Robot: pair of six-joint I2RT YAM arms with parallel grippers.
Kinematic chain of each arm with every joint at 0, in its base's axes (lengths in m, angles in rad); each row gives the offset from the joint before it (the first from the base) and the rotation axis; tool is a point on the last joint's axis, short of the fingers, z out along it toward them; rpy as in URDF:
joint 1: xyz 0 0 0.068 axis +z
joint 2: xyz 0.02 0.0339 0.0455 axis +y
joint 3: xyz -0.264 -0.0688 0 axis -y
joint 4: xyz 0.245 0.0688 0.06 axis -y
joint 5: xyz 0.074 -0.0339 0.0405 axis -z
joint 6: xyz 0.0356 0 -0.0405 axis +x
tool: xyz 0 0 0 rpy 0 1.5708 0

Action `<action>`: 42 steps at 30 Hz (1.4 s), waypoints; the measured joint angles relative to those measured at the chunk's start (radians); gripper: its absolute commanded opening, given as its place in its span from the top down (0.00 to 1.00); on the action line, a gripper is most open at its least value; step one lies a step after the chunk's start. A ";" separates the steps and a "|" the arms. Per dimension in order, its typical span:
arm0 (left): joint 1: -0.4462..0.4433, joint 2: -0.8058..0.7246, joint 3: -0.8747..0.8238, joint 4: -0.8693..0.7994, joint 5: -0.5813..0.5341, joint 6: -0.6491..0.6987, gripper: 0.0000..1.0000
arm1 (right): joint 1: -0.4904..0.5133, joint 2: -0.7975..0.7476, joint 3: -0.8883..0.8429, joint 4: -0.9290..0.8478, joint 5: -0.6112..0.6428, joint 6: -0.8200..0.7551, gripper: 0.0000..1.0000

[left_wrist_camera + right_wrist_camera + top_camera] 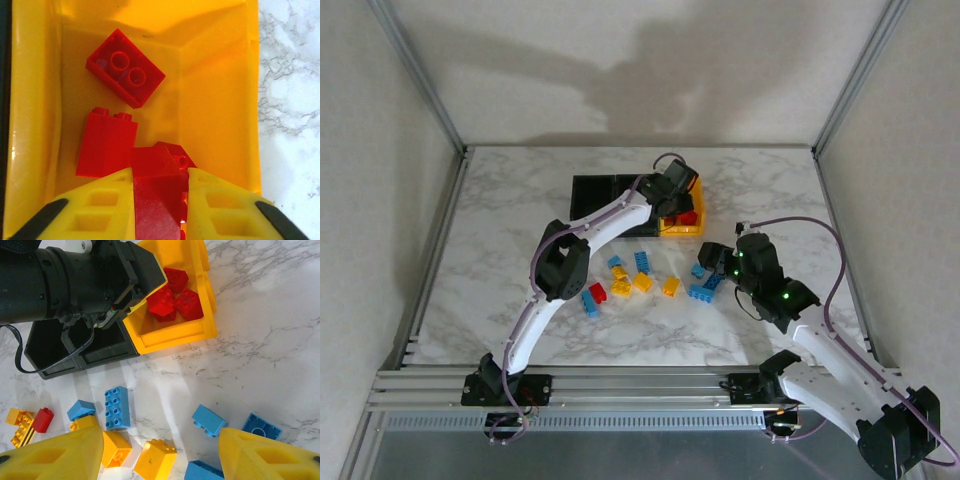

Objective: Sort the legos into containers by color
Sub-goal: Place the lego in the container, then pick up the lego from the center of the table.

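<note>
red lego [154, 197] inside yellow bin [220, 95], grasped by left end effector [160, 174] | other red legos [125, 67] lie in the same bin | loose legos [117, 407] blue/yellow/red on surface [270, 350] near bin | right end effector [160, 440] released, empty, above them

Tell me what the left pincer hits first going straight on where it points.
The left pincer, shut on a red brick, points down into the yellow bin. It would probably first press that brick onto the loose red brick lying just beyond; depth is unclear.
</note>
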 measured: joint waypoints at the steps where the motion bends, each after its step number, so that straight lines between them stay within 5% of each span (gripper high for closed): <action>1: 0.000 0.000 0.000 -0.003 0.000 0.001 0.57 | 0.000 0.000 0.000 0.000 0.000 0.000 0.38; 12: -0.005 -0.025 0.002 -0.013 -0.007 0.021 0.50 | -0.001 0.035 0.000 0.004 -0.003 0.000 0.38; 19: -0.006 -0.265 -0.148 0.014 -0.021 0.043 0.47 | -0.002 0.074 0.018 0.010 -0.013 -0.013 0.38; 32: 0.022 -0.809 -0.781 0.138 -0.066 0.037 0.41 | 0.020 0.234 0.142 0.056 -0.170 -0.139 0.39; 42: 0.173 -1.277 -1.293 0.068 -0.142 -0.081 0.33 | 0.262 0.533 0.259 0.117 -0.249 -0.170 0.37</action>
